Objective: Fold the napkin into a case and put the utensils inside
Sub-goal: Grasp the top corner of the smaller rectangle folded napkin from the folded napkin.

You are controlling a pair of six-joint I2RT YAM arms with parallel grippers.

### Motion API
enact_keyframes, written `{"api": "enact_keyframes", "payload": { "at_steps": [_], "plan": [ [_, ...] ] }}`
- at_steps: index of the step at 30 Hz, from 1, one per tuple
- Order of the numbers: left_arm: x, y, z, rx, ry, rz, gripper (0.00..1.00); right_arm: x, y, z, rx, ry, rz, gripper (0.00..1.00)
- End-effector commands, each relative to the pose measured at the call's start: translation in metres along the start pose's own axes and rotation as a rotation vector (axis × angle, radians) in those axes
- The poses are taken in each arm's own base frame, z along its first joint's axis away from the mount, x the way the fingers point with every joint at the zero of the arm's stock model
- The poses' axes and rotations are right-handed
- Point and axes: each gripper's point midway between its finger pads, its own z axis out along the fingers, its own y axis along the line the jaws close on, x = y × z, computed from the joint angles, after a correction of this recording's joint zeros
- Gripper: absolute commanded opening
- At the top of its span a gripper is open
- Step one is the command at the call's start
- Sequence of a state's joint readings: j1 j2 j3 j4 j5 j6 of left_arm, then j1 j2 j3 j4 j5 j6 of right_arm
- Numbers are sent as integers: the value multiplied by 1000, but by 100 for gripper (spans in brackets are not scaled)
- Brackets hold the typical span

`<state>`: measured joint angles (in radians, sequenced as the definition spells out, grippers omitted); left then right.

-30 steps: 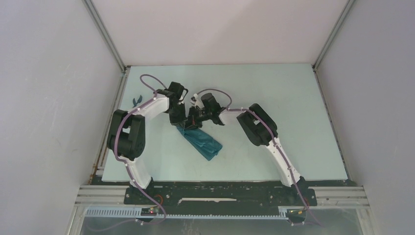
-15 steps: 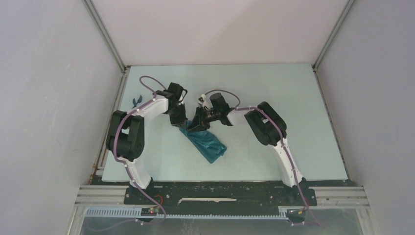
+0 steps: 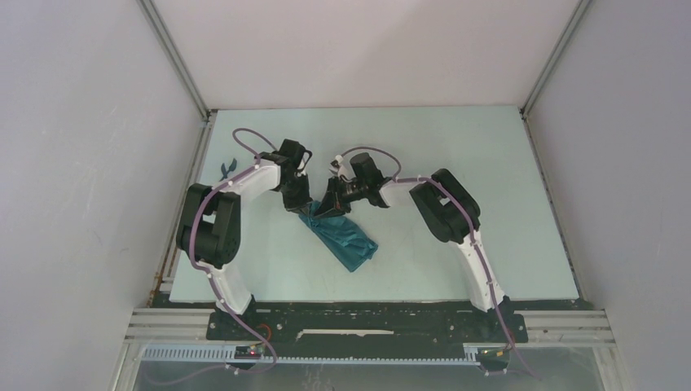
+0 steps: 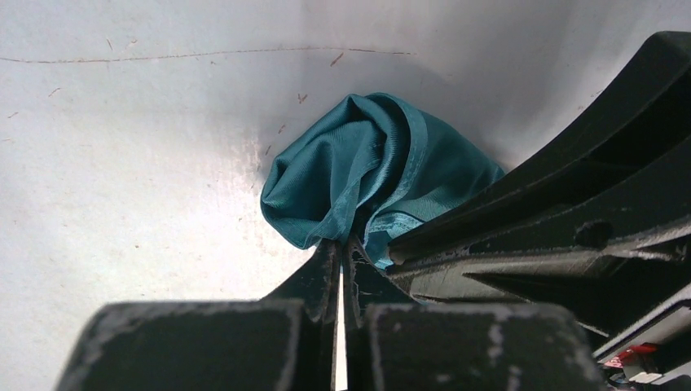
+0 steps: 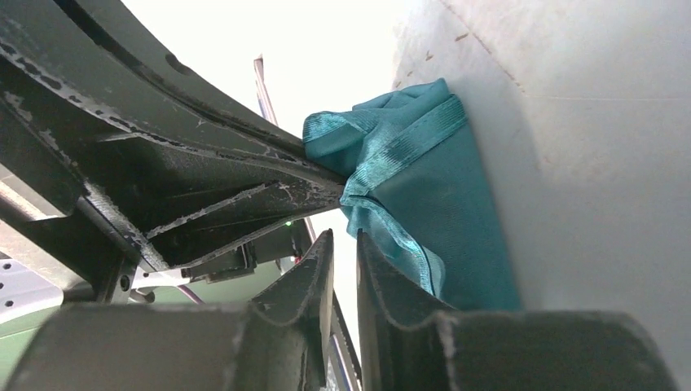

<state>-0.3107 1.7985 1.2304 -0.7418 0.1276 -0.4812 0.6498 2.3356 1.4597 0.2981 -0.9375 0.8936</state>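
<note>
The teal napkin (image 3: 346, 242) lies as a narrow oblong bundle on the table, running from the grippers toward the near right. My left gripper (image 3: 300, 205) is at its far end. In the left wrist view the gripper (image 4: 342, 244) is shut on a fold of the napkin (image 4: 358, 175). My right gripper (image 3: 324, 208) is right beside it at the same end. In the right wrist view the gripper (image 5: 345, 235) is almost closed with only a thin gap and nothing between the fingers. The napkin's hem (image 5: 391, 163) lies just past the right finger. No utensils are clearly visible.
The pale table (image 3: 456, 155) is enclosed by white walls on the left, back and right. A small dark teal object (image 3: 226, 169) lies near the table's left edge, behind the left arm. The two grippers are nearly touching each other.
The right arm shifted to the right between one second and half a second ago, and the near end of the bundle moved slightly right with it. Since then almost nothing has moved.
</note>
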Motion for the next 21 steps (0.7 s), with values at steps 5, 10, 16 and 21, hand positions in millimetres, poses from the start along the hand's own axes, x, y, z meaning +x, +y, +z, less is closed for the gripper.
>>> {"api": "enact_keyframes", "payload": {
  "at_steps": [5,10,16,21],
  "plan": [
    [-8,-9,-17,51,-48,0,0,-7,-4,18,20,-4,-41,16],
    [-9,-14,-19,71,-48,1,0,2,-10,47,48,18,-36,12],
    [-6,-10,-12,53,-23,-13,0,-2,-4,52,22,-1,-13,10],
    [-7,-9,-12,45,-27,-15,0,-1,9,22,20,-10,-14,20]
  ]
}}
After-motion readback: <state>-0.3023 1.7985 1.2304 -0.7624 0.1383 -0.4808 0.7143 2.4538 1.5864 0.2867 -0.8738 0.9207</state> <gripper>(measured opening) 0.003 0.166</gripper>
